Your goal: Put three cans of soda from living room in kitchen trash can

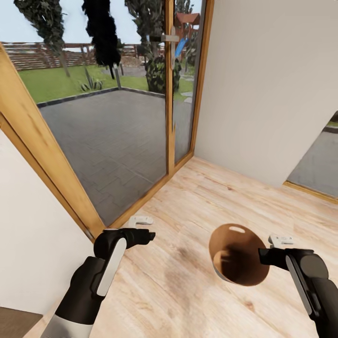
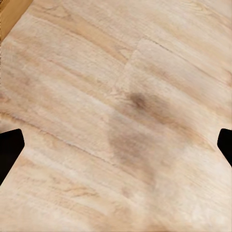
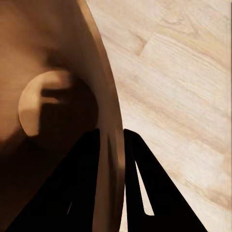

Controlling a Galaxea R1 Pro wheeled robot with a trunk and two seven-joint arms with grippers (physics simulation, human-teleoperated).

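The tash can [image 1: 237, 256], brown-tan inside with an oval handle hole near its rim, hangs tilted above the wooden floor, its mouth turned toward the head camera. My right gripper [image 1: 272, 249] is shut on its rim at the right side. In the right wrist view the two black fingers [image 3: 87, 164] straddle the thin wall of the tash can [image 3: 53, 72], and its round bottom shows bare. My left gripper [image 1: 145, 228] hovers open over bare floor planks, its fingertips [image 2: 9, 150] far apart. The cans of soda are out of view.
A tall glass door in a wooden frame [image 1: 169, 94] stands ahead and to the left, with a paved yard behind it. A white wall [image 1: 263, 84] closes the right side, with another low opening [image 1: 319, 164] further right. Light wooden floor [image 1: 188, 281] lies below both arms.
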